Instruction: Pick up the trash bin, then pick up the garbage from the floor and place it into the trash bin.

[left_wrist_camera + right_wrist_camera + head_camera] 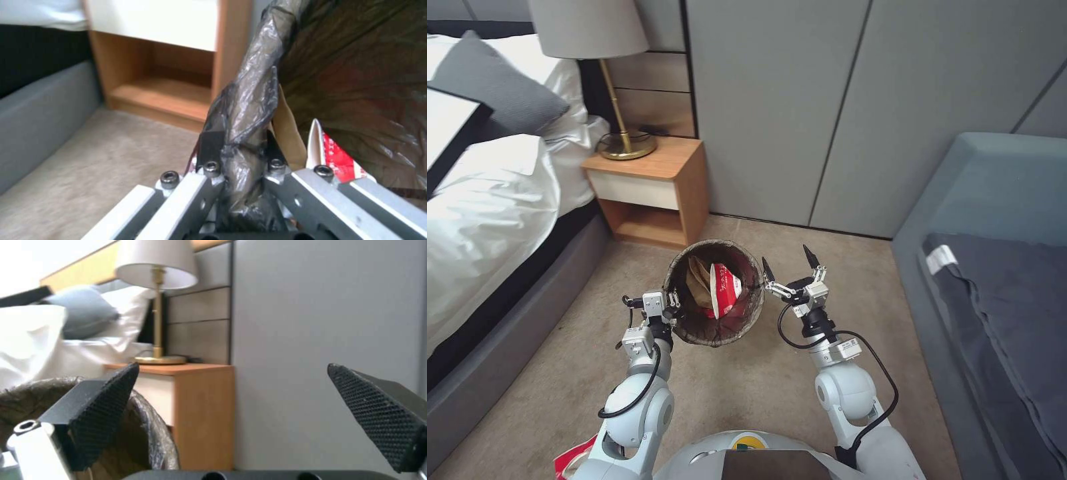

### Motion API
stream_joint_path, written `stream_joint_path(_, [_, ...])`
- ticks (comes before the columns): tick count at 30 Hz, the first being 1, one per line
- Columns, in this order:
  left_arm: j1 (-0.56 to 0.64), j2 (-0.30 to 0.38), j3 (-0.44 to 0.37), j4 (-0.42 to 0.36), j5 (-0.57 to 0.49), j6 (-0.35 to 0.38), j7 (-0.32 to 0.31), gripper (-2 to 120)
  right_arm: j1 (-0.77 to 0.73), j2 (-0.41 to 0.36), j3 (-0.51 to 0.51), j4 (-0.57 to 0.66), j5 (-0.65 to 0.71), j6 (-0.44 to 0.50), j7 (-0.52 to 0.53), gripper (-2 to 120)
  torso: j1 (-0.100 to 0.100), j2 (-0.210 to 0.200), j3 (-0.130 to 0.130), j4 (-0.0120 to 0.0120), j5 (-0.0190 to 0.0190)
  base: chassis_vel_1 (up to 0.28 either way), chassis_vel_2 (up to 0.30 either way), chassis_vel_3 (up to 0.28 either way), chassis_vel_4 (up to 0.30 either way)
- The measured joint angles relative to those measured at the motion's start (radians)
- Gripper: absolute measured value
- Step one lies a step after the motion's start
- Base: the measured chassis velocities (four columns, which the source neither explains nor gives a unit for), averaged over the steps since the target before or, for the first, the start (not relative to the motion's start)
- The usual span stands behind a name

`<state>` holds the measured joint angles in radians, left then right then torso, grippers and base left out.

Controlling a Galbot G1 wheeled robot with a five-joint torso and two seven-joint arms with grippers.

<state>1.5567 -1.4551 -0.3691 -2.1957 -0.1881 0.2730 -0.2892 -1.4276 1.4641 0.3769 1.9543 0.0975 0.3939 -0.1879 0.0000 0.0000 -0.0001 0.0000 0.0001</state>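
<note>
The trash bin (684, 320), lined with a dark brown bag, hangs above the carpet in front of me. My left gripper (672, 301) is shut on its near-left rim (242, 110), one finger inside and one outside. Inside the bin lie a crumpled brown paper bag (698, 280) and a red and white wrapper (725, 289), also seen as paper bag (289, 133) and wrapper (340, 156) in the left wrist view. My right gripper (788, 264) stands open just right of the bin, empty, with its black fingertips (104, 406) spread wide beside the bin's rim (151, 426).
A wooden nightstand (654, 190) with a brass lamp (620, 93) stands behind the bin, against grey wall panels. The bed (487, 220) runs along the left, a grey-blue sofa (1000, 267) along the right. A red and white item (574, 460) lies on the carpet by my base.
</note>
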Motion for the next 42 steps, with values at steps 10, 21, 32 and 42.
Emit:
stream_joint_path(10, [0.004, -0.001, 0.002, 0.0, 0.002, -0.002, 0.001, 2, -0.002, -0.009, 0.006, 0.007, 0.003, -0.012, 0.012, 100, 0.0, 0.0, 0.0, 0.0001, 0.0, 0.124, 0.129, 0.132, 0.118])
stream_joint_path(21, [0.003, -0.002, 0.001, -0.002, 0.004, -0.002, 0.001, 2, -0.002, -0.013, 0.004, 0.01, 0.013, -0.018, 0.019, 100, 0.0, 0.0, 0.0, 0.0001, 0.0, 0.131, 0.127, 0.12, 0.127])
stream_joint_path(32, [-0.002, -0.002, -0.001, 0.003, 0.004, -0.002, 0.0, 2, 0.003, -0.011, 0.006, 0.004, 0.015, -0.018, 0.023, 100, 0.0, 0.0, 0.0, 0.0, -0.0001, 0.117, 0.118, 0.127, 0.126])
stream_joint_path(42, [-0.003, -0.004, -0.002, 0.008, 0.006, -0.002, 0.001, 2, 0.005, -0.011, 0.012, 0.0, 0.015, -0.018, 0.017, 100, 0.0, 0.0, 0.0, 0.0001, -0.0001, 0.122, 0.126, 0.123, 0.121])
